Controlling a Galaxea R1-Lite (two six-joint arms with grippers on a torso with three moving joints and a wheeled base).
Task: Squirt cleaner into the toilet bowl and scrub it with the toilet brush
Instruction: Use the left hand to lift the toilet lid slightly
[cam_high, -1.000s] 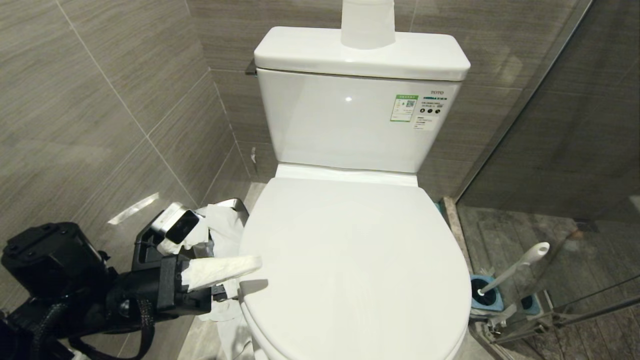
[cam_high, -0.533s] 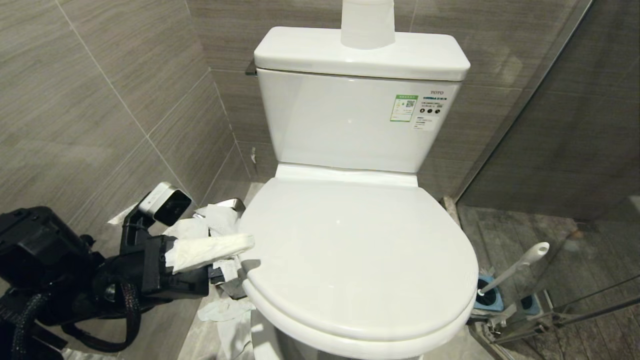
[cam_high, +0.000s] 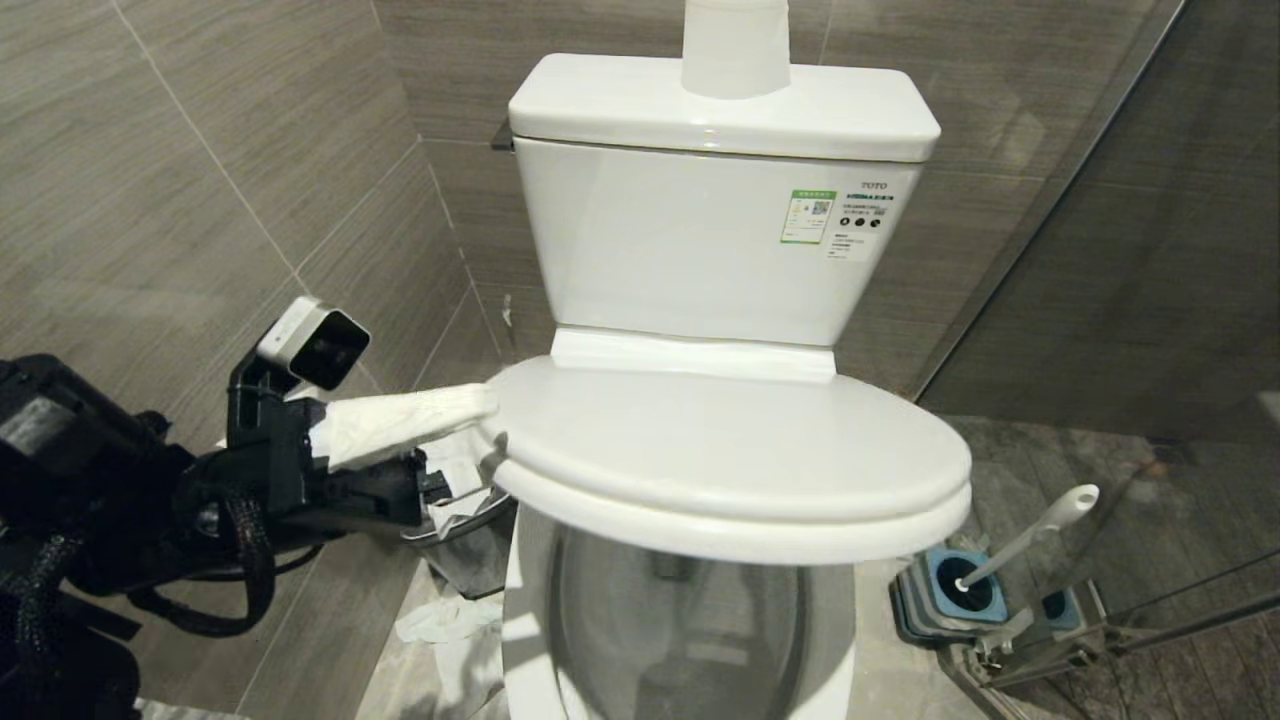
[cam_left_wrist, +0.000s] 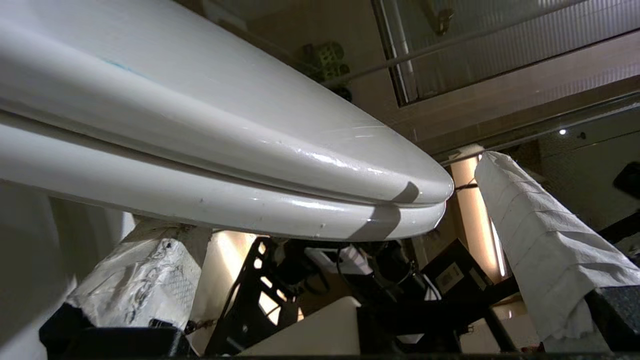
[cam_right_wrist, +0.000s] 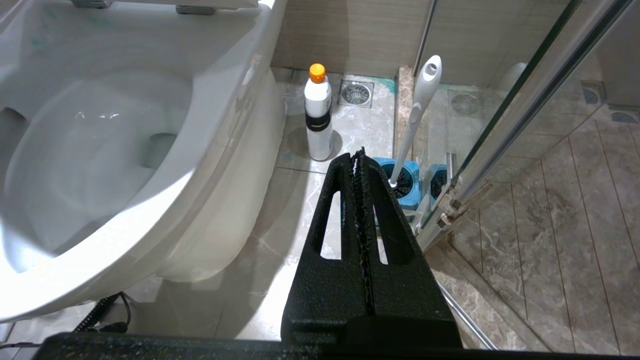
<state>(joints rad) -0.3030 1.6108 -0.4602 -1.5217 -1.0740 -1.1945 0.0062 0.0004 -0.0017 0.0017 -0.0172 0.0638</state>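
My left gripper (cam_high: 468, 445) is open, and both fingers are wrapped in white paper. It straddles the left edge of the white lid and seat (cam_high: 730, 440), one finger above and one beneath (cam_left_wrist: 135, 270), and holds them tilted up at the front. Under them shows the toilet bowl (cam_high: 680, 620), a glossy white basin (cam_right_wrist: 90, 150) with a faint turquoise tint of cleaner (cam_right_wrist: 37, 42) on its rear wall. The toilet brush (cam_high: 1030, 535) stands in its blue holder (cam_right_wrist: 405, 180) on the floor to the right. My right gripper (cam_right_wrist: 357, 152) is shut and empty, low beside the bowl.
A white bottle with an orange cap (cam_right_wrist: 318, 117) stands on the floor between bowl and holder. A steel bin (cam_high: 465, 540) stuffed with paper sits left of the toilet, under my left arm. A glass shower door (cam_right_wrist: 505, 125) runs close on the right. A paper roll (cam_high: 735, 45) stands on the tank.
My left gripper has risen and lifted the lid and seat off the rim together. They were lying flat; now the front stands up and the bowl shows.
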